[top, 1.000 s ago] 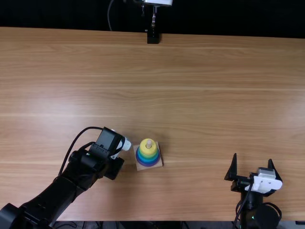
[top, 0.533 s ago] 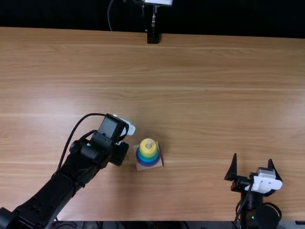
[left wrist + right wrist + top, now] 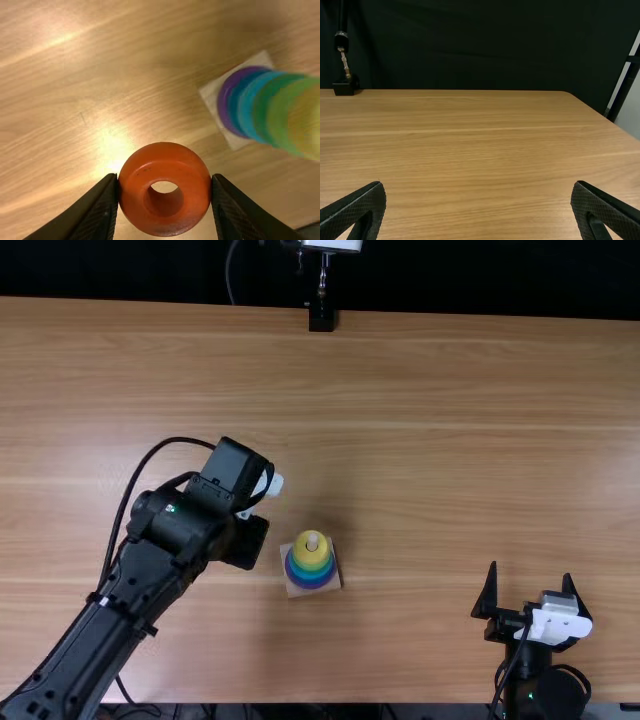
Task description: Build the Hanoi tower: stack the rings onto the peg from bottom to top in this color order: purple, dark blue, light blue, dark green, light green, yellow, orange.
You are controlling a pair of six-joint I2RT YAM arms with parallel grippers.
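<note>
- Step in hand: final ring placement, by judgement. The left gripper (image 3: 165, 180) holds the orange ring (image 3: 165, 165) by its opposite sides, clear of the stack. In the top view, its arm (image 3: 170, 550) reaches from the lower left corner to left of centre.
- Stack location: just below the centre of the top view, on a square wooden base (image 3: 297, 589). From the bottom, the order reads purple ring (image 3: 224, 102), dark blue ring (image 3: 233, 107), light blue ring (image 3: 245, 110), dark green ring (image 3: 260, 110), light green ring (image 3: 276, 117), yellow ring (image 3: 305, 120).
- Right gripper (image 3: 530, 569): lower right of the top view, fingers wide apart and empty. No action appears required of it.
- Next move: bring the orange ring over the peg (image 3: 312, 541), align its hole with the tip, lower it level onto the yellow ring, then release. Caution: an off-centre descent could catch the tip or tilt the ring.
- Visibility: the rings cover the peg's shaft. The yellow ring is blurred and cut off at the left wrist view's edge; it is probably seated, but its fit cannot be confirmed. The orange ring's height relative to the tip cannot be determined.
</note>
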